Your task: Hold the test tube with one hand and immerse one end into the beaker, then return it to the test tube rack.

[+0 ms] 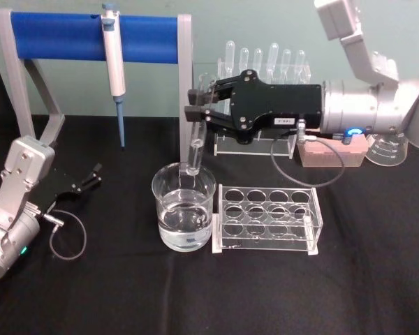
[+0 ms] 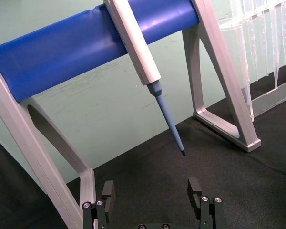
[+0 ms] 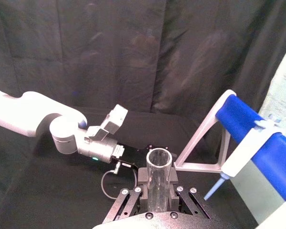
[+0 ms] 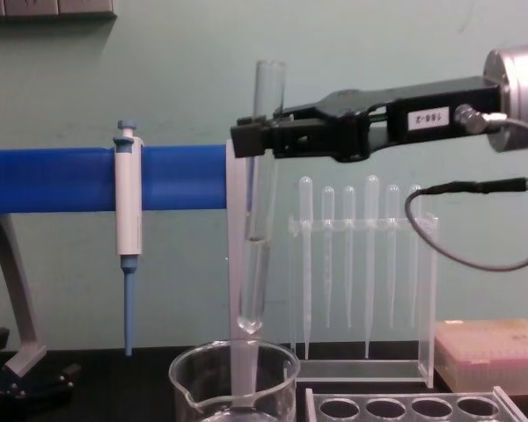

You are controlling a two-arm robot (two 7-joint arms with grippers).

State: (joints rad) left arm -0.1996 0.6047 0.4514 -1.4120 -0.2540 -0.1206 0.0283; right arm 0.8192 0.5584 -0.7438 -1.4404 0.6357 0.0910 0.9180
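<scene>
Right pincer [image 4: 250, 139]: pinching test tube [image 4: 256, 264] near-upright, tip just above beaker [image 4: 202, 385]; return to test tube rack [image 1: 268, 242] outstanding. Left pincer [image 2: 151, 187]: spread, parked.

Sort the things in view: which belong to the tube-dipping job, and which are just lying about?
In the job: test tube, clamped by the jaws of the right gripper; beaker; empty test tube rack.
Lying about: pipettor on the blue stand; pipettes; pink box; left gripper, parked with jaws open.
</scene>
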